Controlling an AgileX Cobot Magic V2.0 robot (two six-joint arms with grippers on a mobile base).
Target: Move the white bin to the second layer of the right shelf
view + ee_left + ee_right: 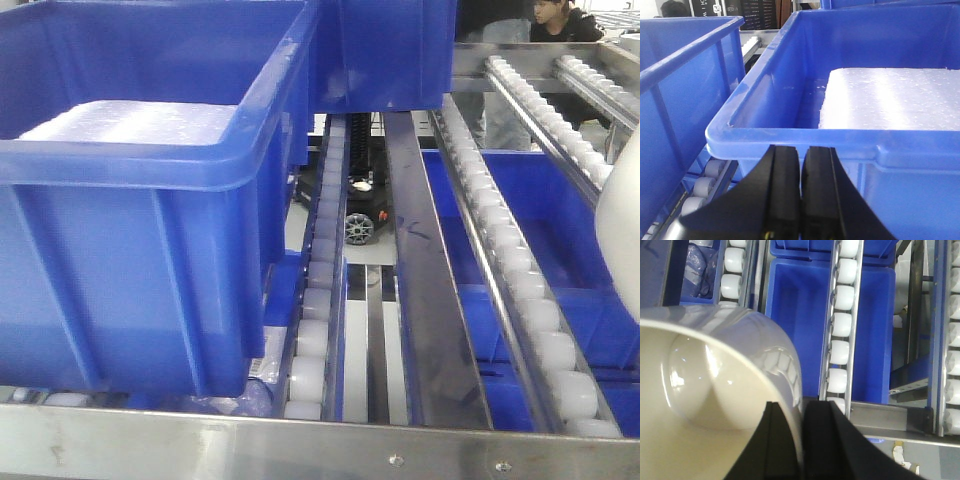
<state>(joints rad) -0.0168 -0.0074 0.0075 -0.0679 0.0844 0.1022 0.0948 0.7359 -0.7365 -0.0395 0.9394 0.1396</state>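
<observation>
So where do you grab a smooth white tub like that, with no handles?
By its rim wall. The white bin is smooth with no handles, so the right gripper comes from above the open top, one of its jaws inside and one outside, pinching the thin wall.

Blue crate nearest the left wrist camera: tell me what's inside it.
The blue crate holds a white foam slab against its right side. The crate floor beneath the slab is covered.

Both wrist cams show pretty much the same hardware: the left gripper (801, 200) and right gripper (802, 440) each have two matte black fingers, flat on the inner faces, widening toward the base. Left one has tiny yellowish specks near the bottom edge.
</observation>
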